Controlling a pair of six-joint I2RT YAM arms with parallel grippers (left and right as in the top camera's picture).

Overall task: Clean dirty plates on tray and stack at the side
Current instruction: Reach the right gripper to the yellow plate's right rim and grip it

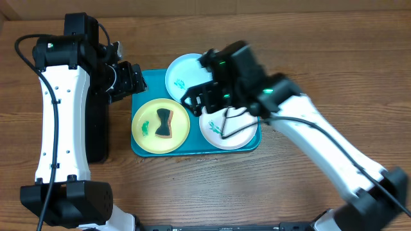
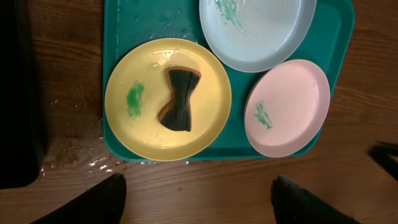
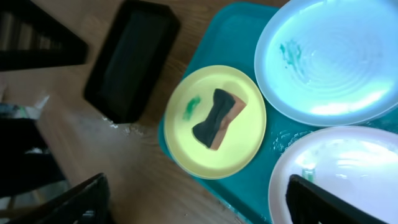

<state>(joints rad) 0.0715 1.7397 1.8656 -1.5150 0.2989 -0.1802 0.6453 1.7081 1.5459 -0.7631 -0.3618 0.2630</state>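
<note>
The teal tray (image 1: 138,149) lies in the middle of the wooden surface (image 1: 321,58) and carries all three plates side by side, none stacked. The light blue plate (image 1: 180,76) sits at the far side, the yellow-green plate (image 1: 146,138) at the near left and the white plate (image 1: 239,136) at the near right. Each shows a small green smear. A dark, pinched sponge (image 1: 165,123) lies in the middle of the yellow-green plate, just beside that plate's smear (image 2: 135,99).

The right gripper (image 3: 202,208) hangs above the tray, between the light blue and white plates. In the overhead view its body and a cable loop cover part of both. Its jaws are spread wide, with nothing between them. The left gripper (image 2: 196,208) hovers at the tray's far-left corner, its jaws likewise released and empty.

A narrow black tray (image 3: 130,59) lies just left of the teal one, largely hidden under the left arm from overhead. Water drops (image 2: 68,160) glisten on the wood between the two trays, at the teal tray's near-left corner.
</note>
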